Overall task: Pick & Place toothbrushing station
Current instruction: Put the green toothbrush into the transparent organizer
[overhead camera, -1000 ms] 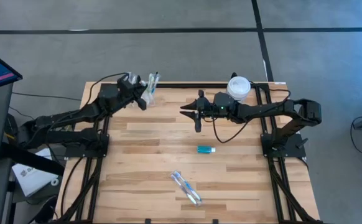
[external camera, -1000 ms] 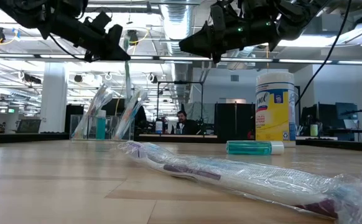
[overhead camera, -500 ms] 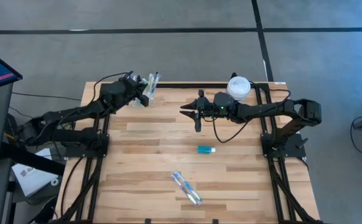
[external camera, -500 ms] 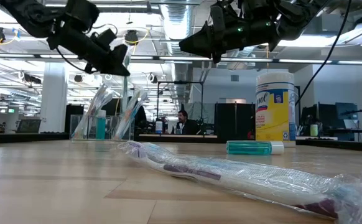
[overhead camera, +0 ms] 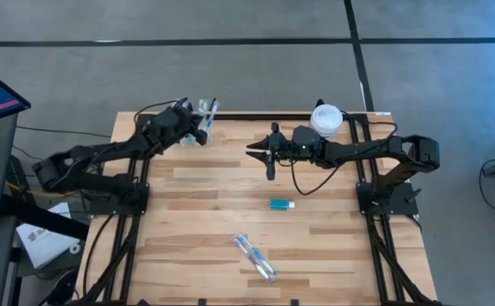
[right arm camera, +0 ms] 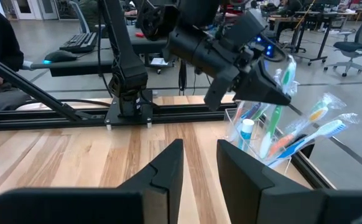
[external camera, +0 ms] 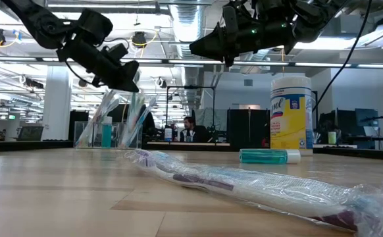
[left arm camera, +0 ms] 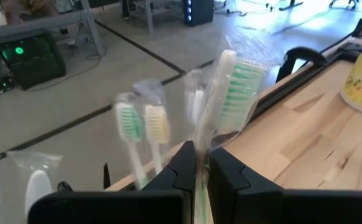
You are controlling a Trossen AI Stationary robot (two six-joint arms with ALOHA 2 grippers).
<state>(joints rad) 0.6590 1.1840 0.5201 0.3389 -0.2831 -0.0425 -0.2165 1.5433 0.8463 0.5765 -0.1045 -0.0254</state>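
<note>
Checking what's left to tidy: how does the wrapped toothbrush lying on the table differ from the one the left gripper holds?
The wrapped toothbrush on the table lies flat near the front edge, untouched. The held toothbrush stands upright, pinched in the shut left gripper over the clear cup at the back. Both are still in clear wrapping.

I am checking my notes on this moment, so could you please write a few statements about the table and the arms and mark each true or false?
1. The left claw is shut on a wrapped toothbrush above the clear cup. True.
2. The teal tube stands in the cup. False: it lies on the table.
3. The right claw holds a toothbrush. False: it is empty, hovering mid-table.
4. A bagged toothbrush pack lies near the table's front edge. True.
</note>
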